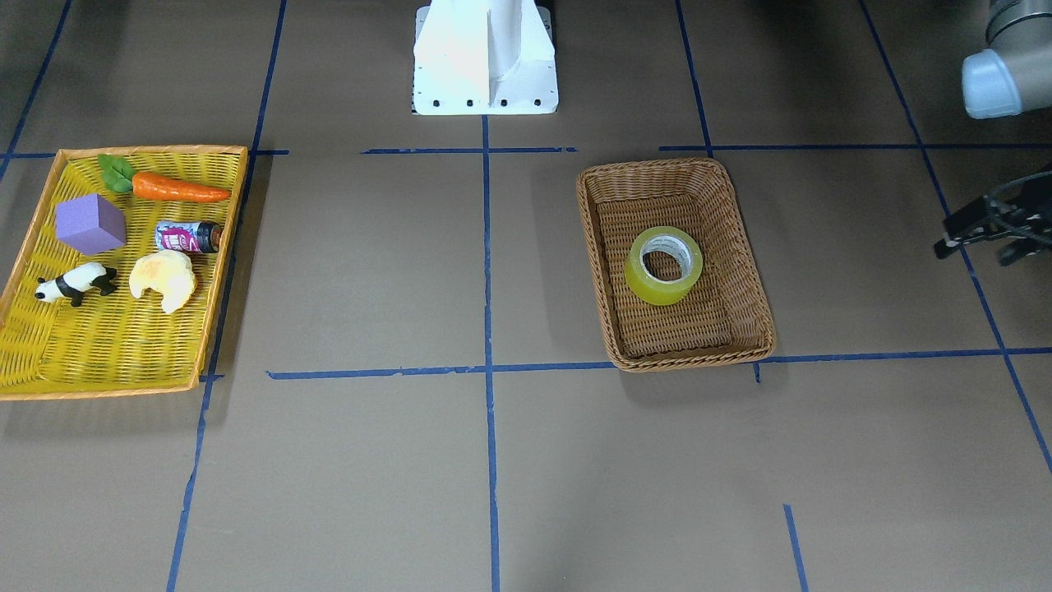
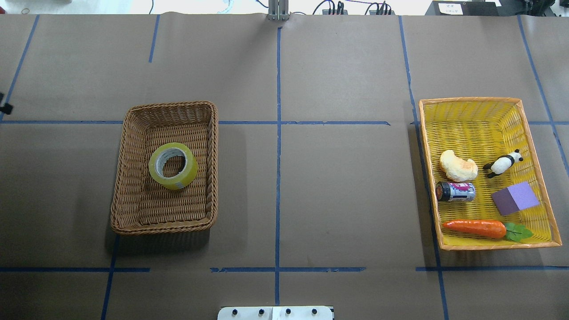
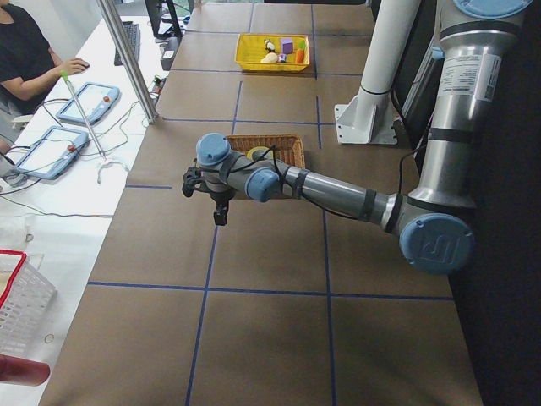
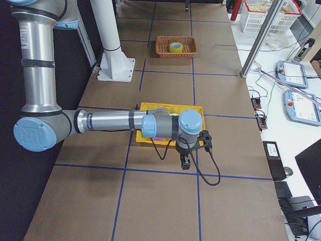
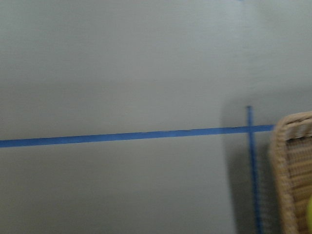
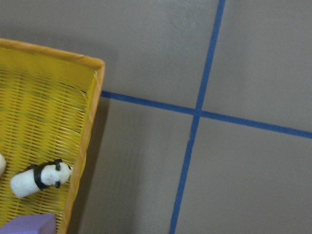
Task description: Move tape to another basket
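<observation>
The tape [image 1: 649, 289] is a yellow-green roll that lies flat in the middle of the brown wicker basket [image 1: 674, 164]. Both show in the overhead view, the tape [image 2: 156, 172] inside the basket [image 2: 169, 106]. My left gripper [image 1: 974, 252] hovers off the basket's outer side, apart from it. Its two fingers stand apart and hold nothing. It also shows in the exterior left view [image 3: 218, 211]. My right gripper [image 4: 184, 161] hangs above the table just beyond the yellow tray [image 4: 170, 105]. It is open.
The shallow yellow tray [image 2: 466, 100] holds a croissant toy [image 2: 458, 165], a panda [image 2: 502, 163], a can [image 2: 455, 192], a purple block [image 2: 515, 198] and a carrot [image 2: 475, 227]. The robot's white base [image 1: 485, 57] stands at the table's edge between the two containers.
</observation>
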Robot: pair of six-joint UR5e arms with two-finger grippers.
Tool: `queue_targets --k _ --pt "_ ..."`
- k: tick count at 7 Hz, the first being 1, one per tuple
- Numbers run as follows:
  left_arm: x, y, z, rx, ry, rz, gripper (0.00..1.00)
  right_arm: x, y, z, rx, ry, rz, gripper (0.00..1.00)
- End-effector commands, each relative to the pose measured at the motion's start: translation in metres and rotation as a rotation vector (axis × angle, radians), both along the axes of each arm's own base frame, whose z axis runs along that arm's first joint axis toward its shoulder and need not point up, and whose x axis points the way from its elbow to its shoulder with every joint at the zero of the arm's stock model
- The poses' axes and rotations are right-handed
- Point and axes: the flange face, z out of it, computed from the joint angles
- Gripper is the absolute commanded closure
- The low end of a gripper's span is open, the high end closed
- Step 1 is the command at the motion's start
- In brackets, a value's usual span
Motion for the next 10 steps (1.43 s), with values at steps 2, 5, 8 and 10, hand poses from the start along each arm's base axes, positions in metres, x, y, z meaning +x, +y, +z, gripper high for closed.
queue_targets --k 2,5,8,10 --pt "-0.073 0.035 0.089 -0.001 -0.047 0.023 0.0 0.005 0.008 0.02 0.02 0.003 0.01 0.0" --pt "-0.107 0.041 0.1 -0.023 -0.06 0.013 0.0 0.004 0.009 0.045 0.022 -0.017 0.016 0.0" --pt "-0.13 0.049 0.112 -0.03 -0.092 0.026 0.0 0.004 0.006 0.041 0.029 -0.017 0.018 0.0" --pt "-0.145 0.056 0.119 -0.081 -0.099 0.026 0.0 0.002 0.005 0.039 0.029 -0.044 0.017 0.0"
